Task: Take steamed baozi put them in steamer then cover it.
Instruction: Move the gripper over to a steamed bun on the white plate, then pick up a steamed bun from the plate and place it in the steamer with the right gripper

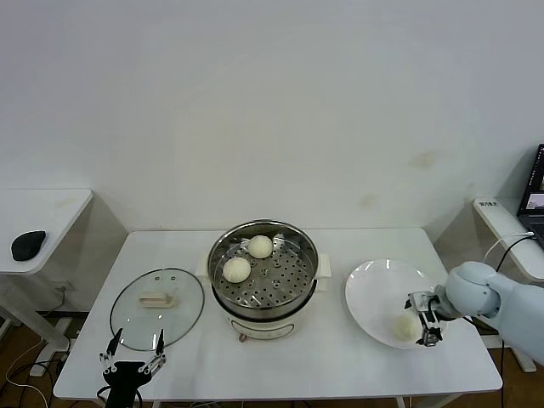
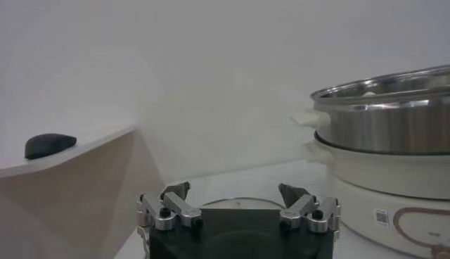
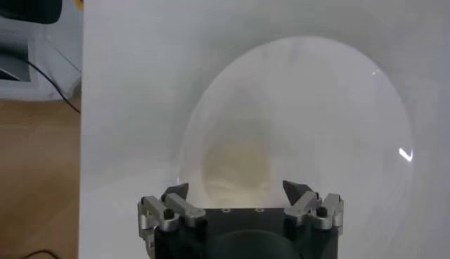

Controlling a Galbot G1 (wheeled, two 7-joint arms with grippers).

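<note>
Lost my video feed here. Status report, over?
Right gripper open, over the bun on the plate. Left gripper open, parked near the cover. Two buns in the steamer. Nothing blocking.

The right arm [image 1: 501,299] is round, smooth and pale blue-grey. The right gripper [image 3: 241,193] has a black body, silver metal links with small black screws, and dark pointed fingertips. The left gripper [image 2: 238,193] looks the same.
</note>
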